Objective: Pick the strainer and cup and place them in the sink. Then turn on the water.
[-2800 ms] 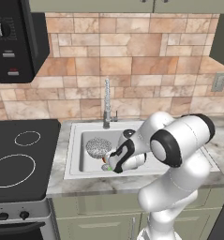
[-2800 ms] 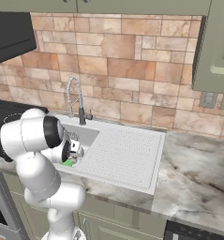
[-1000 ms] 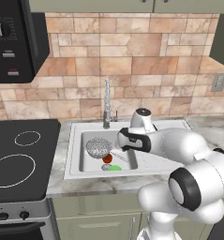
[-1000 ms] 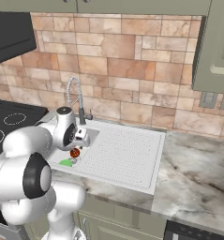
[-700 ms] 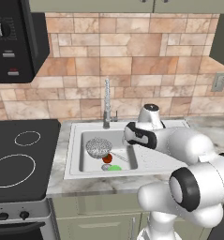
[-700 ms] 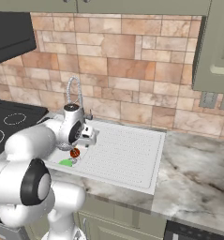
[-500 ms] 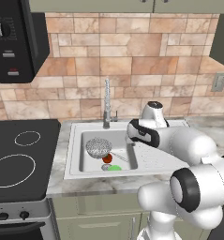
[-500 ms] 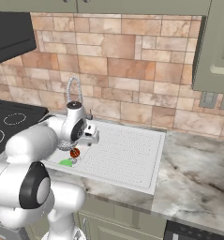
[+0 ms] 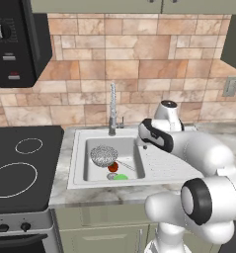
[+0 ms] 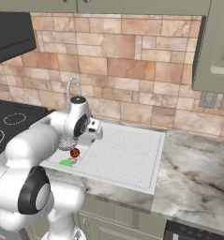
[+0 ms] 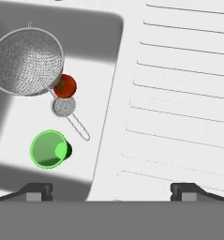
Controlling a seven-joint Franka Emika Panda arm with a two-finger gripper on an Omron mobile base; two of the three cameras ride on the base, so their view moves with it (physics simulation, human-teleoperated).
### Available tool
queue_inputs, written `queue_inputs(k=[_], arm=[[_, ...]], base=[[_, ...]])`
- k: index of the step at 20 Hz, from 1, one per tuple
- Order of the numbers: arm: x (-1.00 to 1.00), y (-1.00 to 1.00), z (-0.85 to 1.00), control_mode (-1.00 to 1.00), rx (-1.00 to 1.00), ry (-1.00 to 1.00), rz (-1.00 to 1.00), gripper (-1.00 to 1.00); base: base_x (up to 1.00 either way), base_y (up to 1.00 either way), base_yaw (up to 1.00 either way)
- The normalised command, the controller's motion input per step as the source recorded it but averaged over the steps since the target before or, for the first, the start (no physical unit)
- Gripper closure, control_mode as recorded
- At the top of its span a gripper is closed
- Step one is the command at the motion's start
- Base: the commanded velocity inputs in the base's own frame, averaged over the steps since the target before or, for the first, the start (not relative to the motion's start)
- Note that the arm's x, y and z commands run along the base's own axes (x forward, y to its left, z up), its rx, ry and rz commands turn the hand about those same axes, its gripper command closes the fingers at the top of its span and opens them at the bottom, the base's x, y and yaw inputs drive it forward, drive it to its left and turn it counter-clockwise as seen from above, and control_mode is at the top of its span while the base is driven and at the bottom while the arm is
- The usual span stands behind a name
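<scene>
I see a small red ball (image 11: 64,86) beside a small strainer (image 11: 63,107). A black cooktop (image 9: 20,168) sits left on the marble worktop (image 10: 197,187), below a dark microwave (image 9: 13,42) and tan tiled backsplash (image 9: 139,54).

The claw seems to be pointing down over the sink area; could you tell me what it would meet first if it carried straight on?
Probably the sink's right rim, where basin meets ribbed drainboard. The open claw straddles that edge; the cup and strainer lie off to one side. Depth is uncertain.
</scene>
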Motion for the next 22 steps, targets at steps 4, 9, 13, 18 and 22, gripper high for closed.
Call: queue_inputs(k=[4, 9, 13, 18, 22], arm=[[0.0, -0.19, 0.09, -1.0, 0.0, 0.0, 0.0, -1.0], [0.0, -0.1, 0.05, -1.0, 0.0, -0.02, 0.0, -1.0], [0.0, 0.0, 0.04, -1.0, 0.0, -0.08, 0.0, -1.0], [0.01, 0.01, 0.0, -1.0, 0.0, -0.07, 0.0, -1.0], [0.09, 0.01, 0.0, -1.0, 0.0, -0.14, 0.0, -1.0]], base=[[0.0, 0.0, 0.0], [0.0, 0.0, 0.0], [0.0, 0.0, 0.0], [0.0, 0.0, 0.0], [0.0, 0.0, 0.0]])
